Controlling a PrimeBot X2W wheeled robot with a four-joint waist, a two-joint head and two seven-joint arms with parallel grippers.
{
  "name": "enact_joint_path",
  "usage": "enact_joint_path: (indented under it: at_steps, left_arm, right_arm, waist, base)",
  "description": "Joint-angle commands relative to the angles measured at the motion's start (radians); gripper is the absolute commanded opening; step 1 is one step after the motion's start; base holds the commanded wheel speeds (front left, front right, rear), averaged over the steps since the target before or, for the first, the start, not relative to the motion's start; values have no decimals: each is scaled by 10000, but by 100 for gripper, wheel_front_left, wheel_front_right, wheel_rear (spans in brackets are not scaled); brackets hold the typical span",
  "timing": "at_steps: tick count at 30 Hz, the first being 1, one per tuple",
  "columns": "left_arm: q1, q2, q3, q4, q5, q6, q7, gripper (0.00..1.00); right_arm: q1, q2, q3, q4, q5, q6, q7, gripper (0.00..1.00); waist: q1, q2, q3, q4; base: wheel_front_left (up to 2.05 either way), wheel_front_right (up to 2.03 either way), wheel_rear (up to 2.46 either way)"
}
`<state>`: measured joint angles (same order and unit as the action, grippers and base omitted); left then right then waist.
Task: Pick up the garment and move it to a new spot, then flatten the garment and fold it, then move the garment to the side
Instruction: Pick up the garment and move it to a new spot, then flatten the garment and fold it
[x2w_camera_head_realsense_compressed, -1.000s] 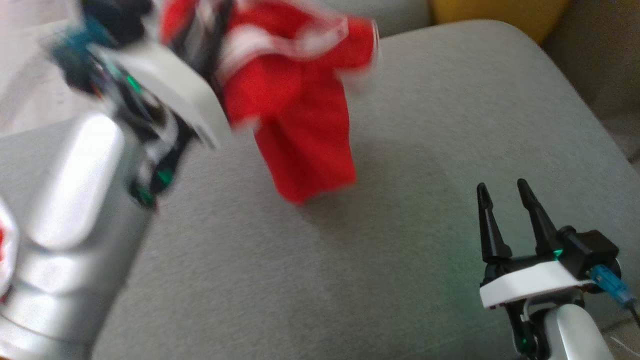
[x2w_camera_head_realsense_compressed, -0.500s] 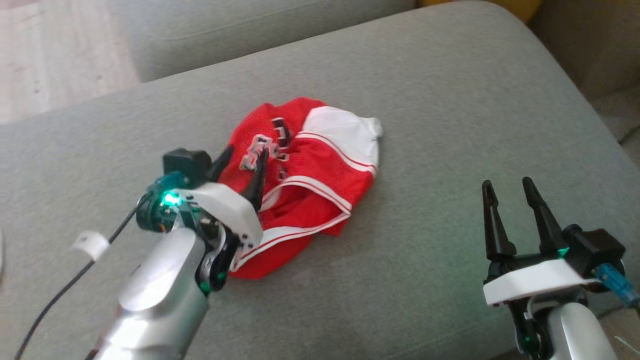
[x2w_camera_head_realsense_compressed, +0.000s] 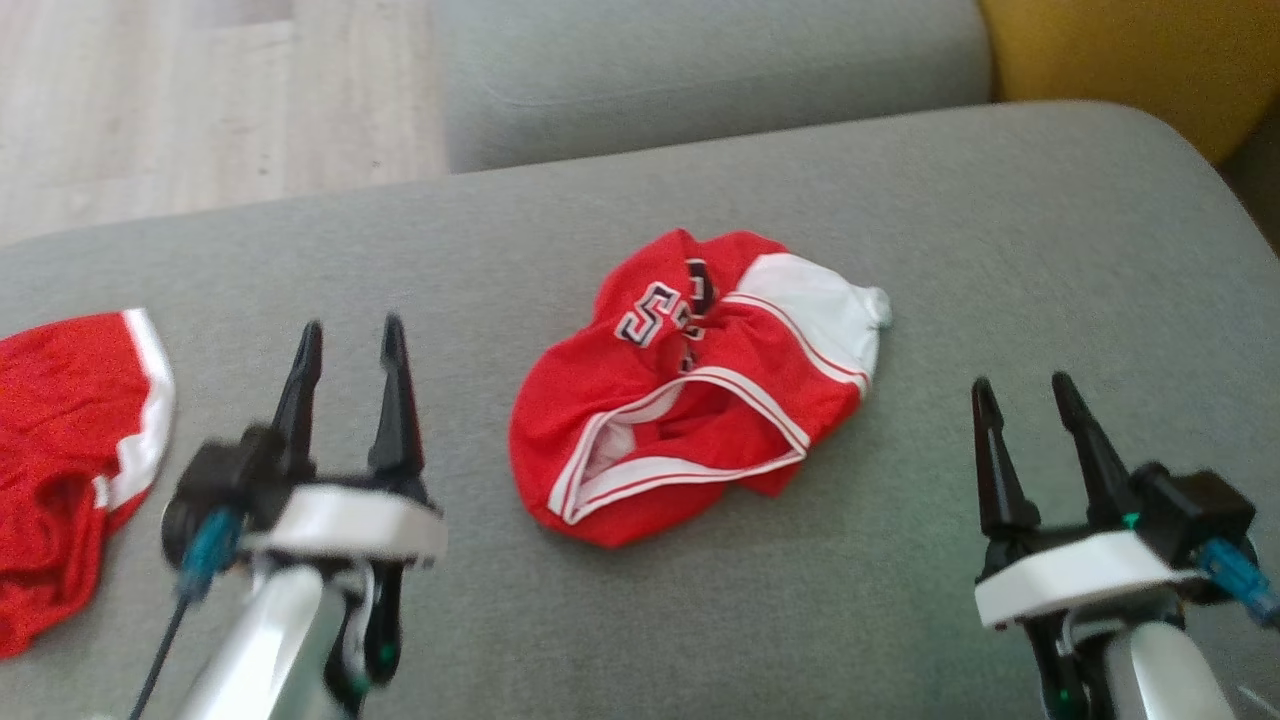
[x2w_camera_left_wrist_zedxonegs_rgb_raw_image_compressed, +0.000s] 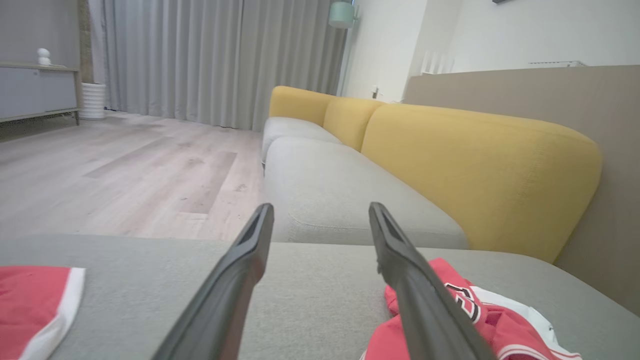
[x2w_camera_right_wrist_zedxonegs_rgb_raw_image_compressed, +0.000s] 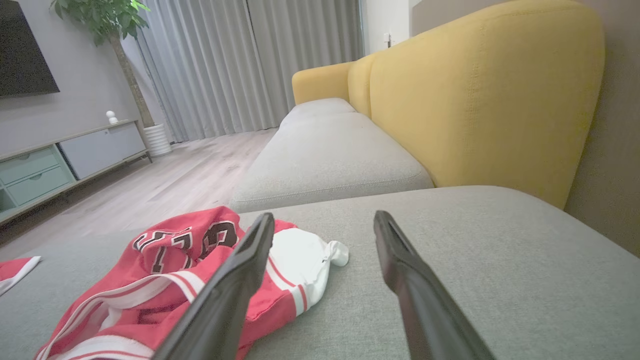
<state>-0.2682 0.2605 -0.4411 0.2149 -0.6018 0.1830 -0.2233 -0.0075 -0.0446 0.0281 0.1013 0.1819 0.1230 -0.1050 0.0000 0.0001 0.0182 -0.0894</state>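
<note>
Two claws, left (x2w_camera_head_realsense_compressed: 352, 322) and right (x2w_camera_head_realsense_compressed: 1022, 380), hover with fingers spread apart, gripping nothing. The jersey (x2w_camera_head_realsense_compressed: 690, 420) lies crumpled on the grey cushion (x2w_camera_head_realsense_compressed: 1000, 220), between them and touching neither. The move to a new spot looks done. Flattening seems next, which calls for each claw to catch an edge and pull the cloth out smooth.

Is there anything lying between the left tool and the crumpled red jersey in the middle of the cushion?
Nothing visible. Only bare grey cushion lies between the open left tool and the jersey. The other red garment lies to the tool's left, away from that path.
</note>
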Motion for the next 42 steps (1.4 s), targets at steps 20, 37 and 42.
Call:
enact_joint_path:
  at_steps: [20, 37, 42]
  left_arm:
    - [2704, 1013, 229, -2398, 843, 1025, -155, 100]
    - [2467, 1051, 406, -2237, 893, 967, -264, 100]
    - [2269, 1027, 309, -2274, 944, 938, -206, 100]
  right_arm:
    - [194, -56, 101, -664, -198, 77, 325, 100]
    - [-673, -56, 1836, 194, 44, 77, 1591, 100]
    - [-1524, -56, 2232, 1267, -331, 77, 2150, 100]
  waist:
    - [0, -1, -130, 1051]
    - [0, -1, -31, 637]
    - [0, -1, 228, 730]
  base:
    - [0, 0, 0]
    - [0, 0, 0]
    - [0, 0, 0]
